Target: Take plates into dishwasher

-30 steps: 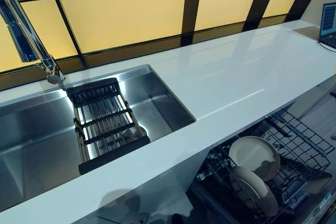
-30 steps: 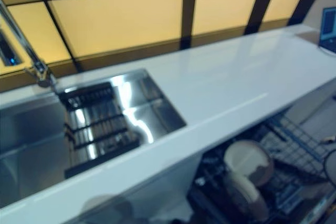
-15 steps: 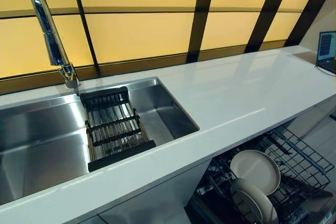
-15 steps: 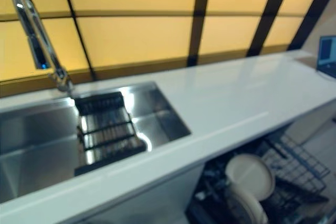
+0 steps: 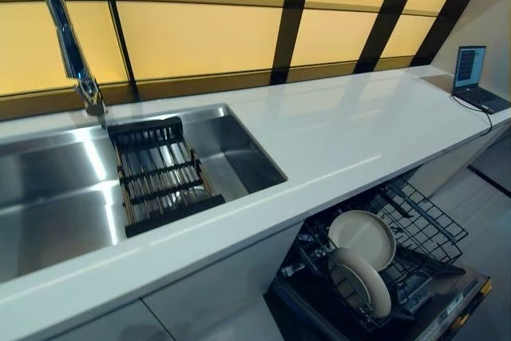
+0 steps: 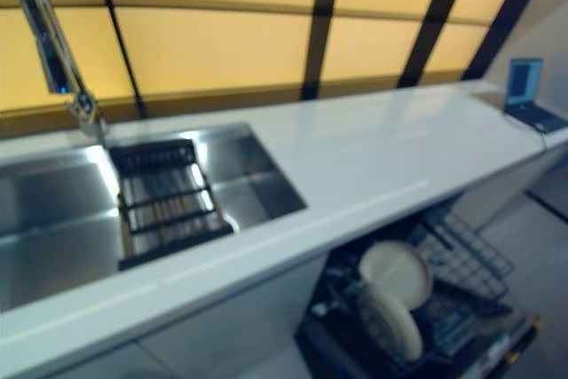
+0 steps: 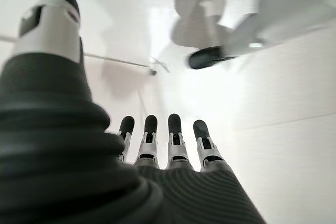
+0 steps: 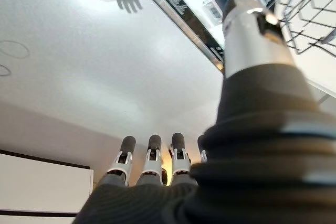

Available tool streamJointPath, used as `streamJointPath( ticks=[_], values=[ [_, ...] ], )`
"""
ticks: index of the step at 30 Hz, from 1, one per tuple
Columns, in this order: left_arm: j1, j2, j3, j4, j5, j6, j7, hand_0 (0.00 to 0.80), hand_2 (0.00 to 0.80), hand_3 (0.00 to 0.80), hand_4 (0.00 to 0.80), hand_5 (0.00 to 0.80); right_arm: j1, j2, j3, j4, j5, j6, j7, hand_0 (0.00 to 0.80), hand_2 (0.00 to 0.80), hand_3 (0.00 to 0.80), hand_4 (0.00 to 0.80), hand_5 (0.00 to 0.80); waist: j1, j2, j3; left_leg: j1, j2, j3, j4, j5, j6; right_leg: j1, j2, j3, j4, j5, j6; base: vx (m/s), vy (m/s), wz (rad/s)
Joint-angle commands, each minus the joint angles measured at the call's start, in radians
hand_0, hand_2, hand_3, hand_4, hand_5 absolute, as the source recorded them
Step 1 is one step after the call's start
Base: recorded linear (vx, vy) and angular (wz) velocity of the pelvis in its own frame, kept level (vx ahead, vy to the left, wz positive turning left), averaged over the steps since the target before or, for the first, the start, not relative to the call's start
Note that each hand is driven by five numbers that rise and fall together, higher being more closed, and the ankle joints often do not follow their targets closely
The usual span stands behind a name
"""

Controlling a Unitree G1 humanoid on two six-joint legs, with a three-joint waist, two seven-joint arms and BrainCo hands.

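Two pale plates (image 5: 361, 255) stand on edge in the wire rack (image 5: 415, 233) of the open dishwasher (image 5: 383, 309), one leaning just in front of the other, the rear plate (image 5: 363, 235) showing its round face and the front plate (image 5: 363, 281) tilted more edge-on. The rack is pulled out below the front edge of the white countertop (image 5: 335, 129), and the plates sit at the rack's end nearest the sink, with bare wire stretching away on the far side of them.

Along the countertop from the dishwasher, a steel sink (image 5: 64, 197) is set into it. A black-framed drainer (image 5: 160, 173) with metal bars lies across the sink's basin, and a tall chrome tap (image 5: 68, 41) rises behind the sink near the drainer's back end. At the countertop's far end from the sink sits an open laptop (image 5: 473, 77), its screen lit. Amber panels (image 5: 200, 33) with dark frames run behind the countertop.

Neither hand is near the plates. The left hand (image 7: 168, 148) shows only in its own wrist view, fingers straight and side by side, holding nothing, over a pale floor. The right hand (image 8: 152, 169) likewise has its fingers extended and apart from anything, with the dishwasher's edge and a bit of wire rack beyond its thumb (image 8: 254, 30).
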Motion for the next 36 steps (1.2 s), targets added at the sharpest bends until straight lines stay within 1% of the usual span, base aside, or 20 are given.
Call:
streamJointPath(
  ticks=[1, 3, 5, 8, 12, 18, 19, 20, 21, 24, 26, 27, 28, 30, 31, 32, 33, 34, 35, 36],
  values=[
    [-0.005, 0.043, 0.035, 0.052, 0.029, -0.012, -0.014, 0.0, 0.0, 0.0, 0.0, 0.0, -0.081, -0.018, 0.047, 0.029, 0.036, 0.001, 0.023, 0.0, 0.0, 0.0, 0.0, 0.0, 0.065, -0.064, 0.002, -0.221, -0.062, -0.125, 0.17, -0.019, 0.058, 0.216, -0.009, 0.033, -0.292, 0.088, -0.091, -0.34, -0.305, -0.26],
    [-0.039, 0.046, 0.028, 0.06, 0.007, -0.04, -0.012, 0.0, 0.0, 0.0, 0.0, 0.0, -0.097, -0.007, 0.081, 0.054, 0.082, -0.009, 0.025, 0.0, 0.0, 0.0, 0.0, 0.0, 0.082, -0.065, 0.027, -0.296, -0.037, -0.127, 0.23, -0.007, 0.04, 0.228, 0.016, 0.025, -0.316, 0.037, -0.108, -0.374, -0.292, -0.01],
    [-0.073, 0.028, 0.029, 0.058, -0.015, -0.068, -0.02, 0.0, 0.0, 0.0, 0.0, 0.0, -0.094, 0.005, 0.091, 0.066, 0.093, -0.015, 0.054, 0.0, 0.0, 0.0, 0.0, 0.0, 0.082, -0.057, 0.056, -0.303, -0.032, -0.135, 0.221, 0.009, 0.021, 0.229, 0.034, 0.013, -0.332, 0.002, -0.12, -0.275, -0.152, 0.33],
    [-0.075, 0.008, 0.028, 0.054, -0.001, -0.085, -0.028, 0.0, 0.0, 0.0, 0.0, 0.0, -0.075, 0.02, 0.088, 0.053, 0.104, -0.01, 0.068, 0.0, 0.0, 0.0, 0.0, 0.0, 0.079, -0.058, 0.063, -0.288, -0.039, -0.136, 0.193, 0.021, 0.015, 0.241, 0.041, 0.011, -0.35, 0.001, -0.124, -0.128, -0.062, 0.17],
    [-0.077, -0.021, 0.009, 0.029, 0.011, -0.103, -0.04, 0.0, 0.0, 0.0, 0.0, 0.0, -0.074, 0.028, 0.099, 0.052, 0.11, -0.001, 0.126, 0.0, 0.0, 0.0, 0.0, 0.0, 0.084, -0.069, 0.052, -0.254, -0.063, -0.125, 0.117, 0.042, 0.024, 0.271, 0.043, 0.009, -0.394, 0.013, -0.122, -0.224, -0.074, -0.1],
    [-0.1, -0.018, -0.023, 0.006, 0.009, -0.095, -0.014, 0.0, 0.0, 0.0, 0.0, 0.0, -0.097, 0.036, 0.139, 0.005, 0.096, 0.032, 0.157, 0.0, 0.0, 0.0, 0.0, 0.0, 0.083, -0.052, 0.035, -0.222, -0.057, -0.132, 0.03, 0.083, 0.013, 0.262, 0.063, 0.017, -0.362, -0.016, -0.13, -0.249, -0.1, -0.05],
    [-0.092, -0.013, -0.019, 0.007, 0.0, -0.099, -0.004, 0.0, 0.0, 0.0, 0.0, 0.0, -0.111, 0.03, 0.159, 0.0, 0.063, 0.05, 0.172, 0.0, 0.0, 0.0, 0.0, 0.0, 0.089, -0.036, 0.035, -0.216, -0.044, -0.138, -0.012, 0.124, -0.005, 0.263, 0.089, 0.026, -0.347, -0.044, -0.152, -0.192, -0.11, 0.01],
    [-0.091, -0.013, -0.017, 0.007, 0.0, -0.1, -0.004, 0.0, 0.0, 0.0, 0.0, 0.0, -0.113, 0.029, 0.162, 0.0, 0.06, 0.051, 0.174, 0.0, 0.0, 0.0, 0.0, 0.0, 0.089, -0.034, 0.036, -0.215, -0.043, -0.139, -0.018, 0.129, -0.008, 0.263, 0.092, 0.027, -0.345, -0.047, -0.155, -0.141, -0.104, 0.02],
    [-0.076, -0.013, -0.011, 0.01, -0.009, -0.109, 0.001, 0.0, 0.0, 0.0, 0.0, 0.0, -0.123, 0.019, 0.175, 0.004, 0.048, 0.063, 0.189, 0.0, 0.0, 0.0, 0.0, 0.0, 0.097, -0.026, 0.037, -0.233, -0.035, -0.146, -0.035, 0.142, -0.022, 0.266, 0.114, 0.032, -0.344, -0.063, -0.176, -0.072, -0.059, 0.05],
    [-0.036, -0.016, 0.014, 0.001, -0.01, -0.122, -0.011, 0.0, 0.0, 0.0, 0.0, 0.0, -0.155, -0.001, 0.196, 0.007, 0.013, 0.075, 0.212, 0.0, 0.0, 0.0, 0.0, 0.0, 0.118, -0.019, 0.049, -0.277, -0.03, -0.168, -0.043, 0.161, -0.043, 0.275, 0.151, 0.037, -0.354, -0.065, -0.207, -0.157, -0.041, 0.04],
    [-0.022, -0.021, 0.031, -0.006, -0.035, -0.128, -0.023, 0.0, 0.0, 0.0, 0.0, 0.0, -0.192, -0.003, 0.226, -0.03, 0.006, 0.117, 0.196, 0.0, 0.0, 0.0, 0.0, 0.0, 0.114, -0.025, 0.063, -0.238, -0.044, -0.22, 0.036, 0.133, -0.031, 0.26, 0.145, 0.033, -0.364, -0.035, -0.221, -0.249, 0.017, -0.17],
    [-0.022, -0.021, 0.031, -0.006, -0.035, -0.128, -0.023, 0.0, 0.0, 0.0, 0.0, 0.0, -0.192, -0.003, 0.226, -0.03, 0.006, 0.117, 0.196, 0.0, 0.0, 0.0, 0.0, 0.0, 0.114, -0.025, 0.063, -0.238, -0.044, -0.22, 0.036, 0.133, -0.031, 0.26, 0.145, 0.033, -0.364, -0.035, -0.221, -0.425, -0.016, -0.28],
    [-0.033, -0.025, 0.042, -0.018, -0.022, -0.126, -0.043, 0.0, 0.0, 0.0, 0.0, 0.0, -0.192, -0.004, 0.224, -0.023, 0.029, 0.115, 0.167, 0.0, 0.0, 0.0, 0.0, 0.0, 0.077, -0.048, 0.07, -0.213, -0.036, -0.214, 0.272, 0.044, -0.007, 0.219, 0.114, -0.008, -0.371, 0.006, -0.233, -0.434, -0.018, -0.02],
    [-0.041, -0.036, 0.038, -0.021, -0.022, -0.131, -0.046, 0.0, 0.0, 0.0, 0.0, 0.0, -0.179, 0.002, 0.215, -0.019, 0.058, 0.096, 0.137, 0.0, 0.0, 0.0, 0.0, 0.0, 0.055, -0.073, 0.067, -0.176, -0.043, -0.252, 0.381, -0.039, 0.015, 0.182, 0.079, -0.024, -0.383, 0.047, -0.227, -0.418, 0.024, 0.7],
    [-0.044, -0.045, 0.039, -0.024, -0.025, -0.131, -0.039, 0.0, 0.0, 0.0, 0.0, 0.0, -0.169, 0.008, 0.209, -0.028, 0.067, 0.092, 0.139, 0.0, 0.0, 0.0, 0.0, 0.0, 0.036, -0.082, 0.055, -0.12, -0.054, -0.276, 0.388, -0.068, 0.022, 0.15, 0.065, -0.028, -0.388, 0.073, -0.218, -0.242, 0.07, 0.52],
    [-0.045, -0.048, 0.041, -0.025, -0.025, -0.129, -0.038, 0.0, 0.0, 0.0, 0.0, 0.0, -0.165, 0.008, 0.206, -0.034, 0.073, 0.093, 0.145, 0.0, 0.0, 0.0, 0.0, 0.0, 0.028, -0.083, 0.053, -0.098, -0.055, -0.28, 0.388, -0.076, 0.023, 0.141, 0.062, -0.028, -0.39, 0.08, -0.215, -0.284, 0.149, 0.01],
    [-0.047, -0.053, 0.053, -0.024, -0.026, -0.125, -0.035, 0.0, 0.0, 0.0, 0.0, 0.0, -0.157, 0.003, 0.191, -0.049, 0.068, 0.103, 0.175, 0.0, 0.0, 0.0, 0.0, 0.0, 0.002, -0.077, 0.039, 0.009, -0.047, -0.298, 0.342, -0.1, 0.017, 0.114, 0.063, -0.026, -0.387, 0.091, -0.206, -0.265, 0.203, -0.12],
    [-0.052, -0.057, 0.059, -0.019, -0.017, -0.124, -0.032, 0.0, 0.0, 0.0, 0.0, 0.0, -0.154, 0.003, 0.184, -0.057, 0.071, 0.112, 0.188, 0.0, 0.0, 0.0, 0.0, 0.0, -0.006, -0.062, 0.029, 0.085, -0.063, -0.318, 0.25, -0.155, 0.02, 0.103, 0.065, -0.029, -0.376, 0.09, -0.197, -0.256, 0.206, 0.17],
    [-0.056, -0.058, 0.057, -0.018, -0.016, -0.123, -0.031, 0.0, 0.0, 0.0, 0.0, 0.0, -0.154, 0.005, 0.183, -0.059, 0.073, 0.113, 0.189, 0.0, 0.0, 0.0, 0.0, 0.0, -0.009, -0.06, 0.026, 0.098, -0.071, -0.321, 0.212, -0.153, 0.02, 0.092, 0.064, -0.031, -0.373, 0.093, -0.194, -0.232, 0.188, 0.28],
    [-0.066, -0.064, 0.046, -0.015, -0.019, -0.126, -0.02, 0.0, 0.0, 0.0, 0.0, 0.0, -0.157, 0.012, 0.186, -0.067, 0.103, 0.117, 0.176, 0.0, 0.0, 0.0, 0.0, 0.0, -0.018, -0.041, 0.027, 0.128, -0.09, -0.326, 0.114, -0.144, 0.019, 0.059, 0.069, -0.04, -0.347, 0.093, -0.186, -0.238, 0.14, 0.2]
  ],
)
